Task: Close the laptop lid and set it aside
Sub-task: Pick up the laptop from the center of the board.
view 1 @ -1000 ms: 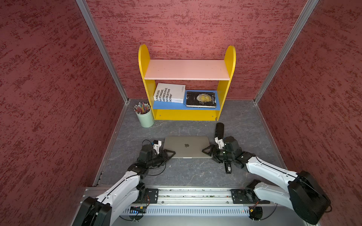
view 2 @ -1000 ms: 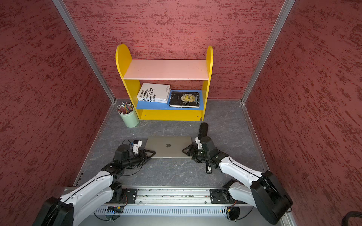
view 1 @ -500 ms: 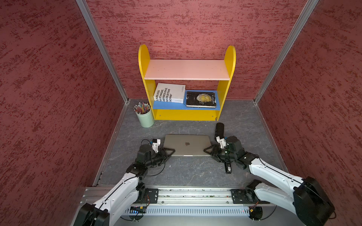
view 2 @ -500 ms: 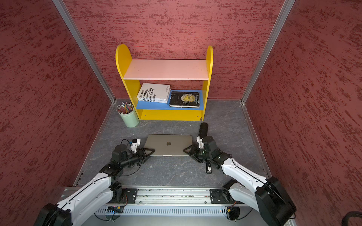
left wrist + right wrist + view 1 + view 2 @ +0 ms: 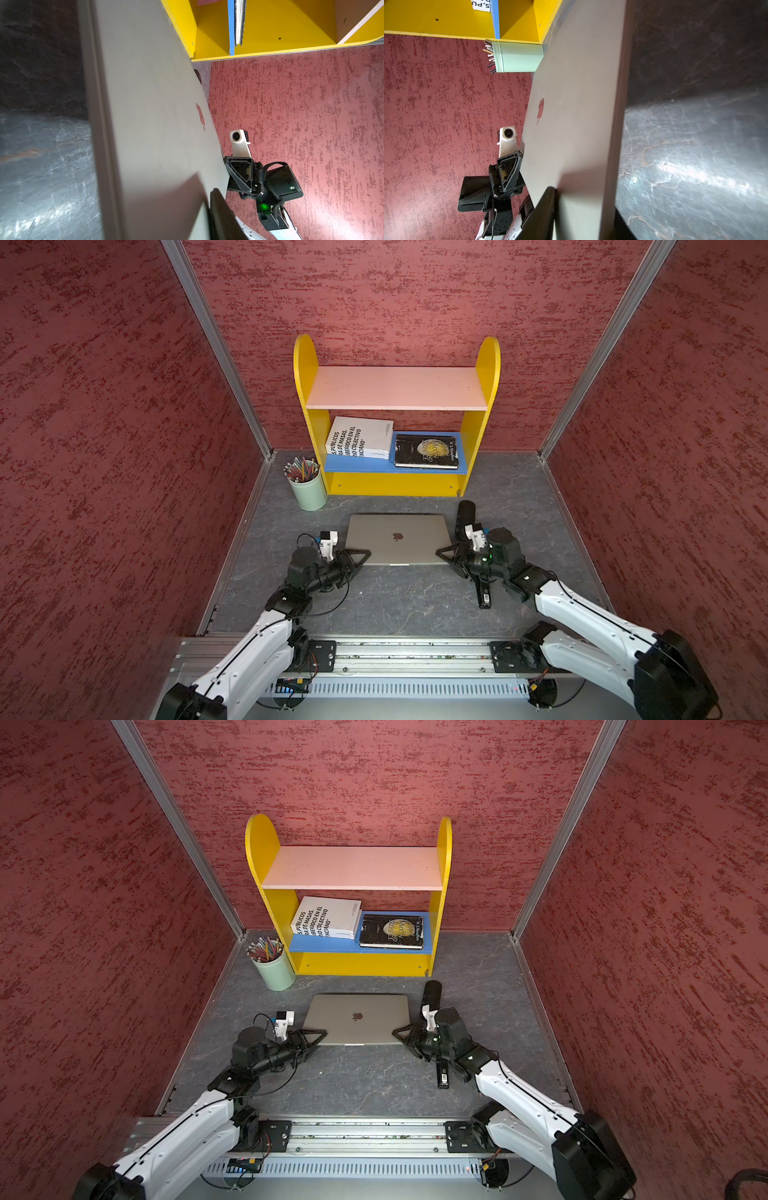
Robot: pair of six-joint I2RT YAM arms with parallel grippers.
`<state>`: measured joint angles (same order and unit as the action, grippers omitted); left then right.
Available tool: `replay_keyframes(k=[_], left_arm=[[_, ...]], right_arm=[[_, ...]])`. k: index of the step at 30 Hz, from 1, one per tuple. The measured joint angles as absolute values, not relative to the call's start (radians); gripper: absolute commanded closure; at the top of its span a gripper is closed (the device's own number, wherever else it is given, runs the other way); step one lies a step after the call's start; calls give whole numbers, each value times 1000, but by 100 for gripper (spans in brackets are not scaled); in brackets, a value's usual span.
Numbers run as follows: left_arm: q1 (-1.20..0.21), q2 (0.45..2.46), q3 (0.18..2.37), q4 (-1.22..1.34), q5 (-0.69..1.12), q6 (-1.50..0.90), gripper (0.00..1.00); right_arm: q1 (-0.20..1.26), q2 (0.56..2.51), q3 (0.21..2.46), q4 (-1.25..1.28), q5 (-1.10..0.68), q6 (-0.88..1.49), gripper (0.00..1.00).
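The silver-grey laptop (image 5: 398,537) (image 5: 357,1017) is held up off the table in front of the shelf with the laptop lid (image 5: 155,124) (image 5: 577,116) closed flat, apple logo up. My left gripper (image 5: 361,554) (image 5: 318,1033) is shut on its near left corner. My right gripper (image 5: 442,551) (image 5: 398,1032) is shut on its near right corner. In each wrist view one dark finger (image 5: 220,209) (image 5: 544,207) lies on the lid. The left gripper's lower finger is hidden under the laptop.
A yellow shelf (image 5: 397,485) with a white book (image 5: 361,441) and a black book (image 5: 426,451) stands just behind the laptop. A green cup of pencils (image 5: 307,489) stands to its left. A black cylinder (image 5: 465,512) and a small black stick (image 5: 484,595) lie near my right arm.
Both grippers have closed on the laptop's near corners. The laptop is held a little higher above the table than a second ago.
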<state>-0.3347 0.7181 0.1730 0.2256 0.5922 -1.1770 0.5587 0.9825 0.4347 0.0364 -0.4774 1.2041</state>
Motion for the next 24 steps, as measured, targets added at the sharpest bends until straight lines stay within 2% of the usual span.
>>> replay_keyframes(k=[4, 9, 24], left_arm=[[-337, 720, 197, 234, 573, -1186, 65], [-339, 723, 237, 237, 555, -1195, 65], [-334, 768, 442, 180, 517, -1162, 65]], right_arm=[[559, 965, 438, 61, -461, 1234, 78], [559, 941, 466, 64, -435, 1251, 80], [546, 929, 623, 52, -388, 1248, 82]])
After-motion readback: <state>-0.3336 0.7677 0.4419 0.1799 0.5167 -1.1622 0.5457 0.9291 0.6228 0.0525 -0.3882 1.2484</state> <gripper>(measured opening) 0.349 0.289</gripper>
